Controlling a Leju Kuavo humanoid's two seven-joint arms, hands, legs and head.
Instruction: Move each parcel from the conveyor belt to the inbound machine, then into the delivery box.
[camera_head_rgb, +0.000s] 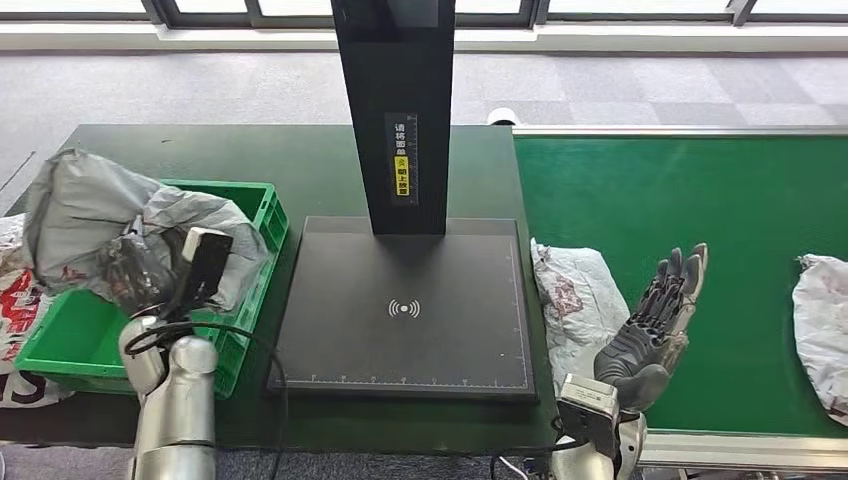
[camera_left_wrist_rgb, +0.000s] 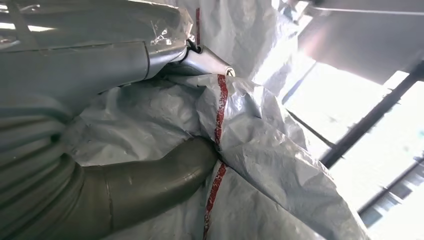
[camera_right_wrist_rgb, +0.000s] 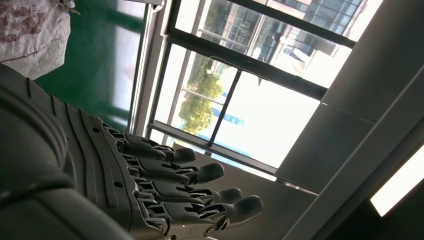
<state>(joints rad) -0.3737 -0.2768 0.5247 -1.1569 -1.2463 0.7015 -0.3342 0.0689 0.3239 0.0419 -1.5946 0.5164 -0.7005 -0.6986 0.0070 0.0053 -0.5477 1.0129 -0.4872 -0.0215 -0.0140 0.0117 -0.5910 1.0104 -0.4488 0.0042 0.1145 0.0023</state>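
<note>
Gripping a grey parcel (camera_head_rgb: 95, 215) over the green delivery box (camera_head_rgb: 262, 210), left of the black inbound machine (camera_head_rgb: 405, 310), the left hand (camera_head_rgb: 140, 270) has thumb (camera_left_wrist_rgb: 150, 175) pressed into the crumpled bag. Right hand (camera_head_rgb: 655, 320) is raised right of the machine, fingers (camera_right_wrist_rgb: 200, 172) straight and slightly apart, holding nothing. Second parcel (camera_head_rgb: 575, 295) lies on the conveyor belt (camera_head_rgb: 700, 190) just beside the machine; a third parcel (camera_head_rgb: 825, 325) sits farther right.

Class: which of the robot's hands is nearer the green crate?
Left. The left hand grips a grey parcel right over the green crate; the right hand is raised, open, over the conveyor belt.
</note>
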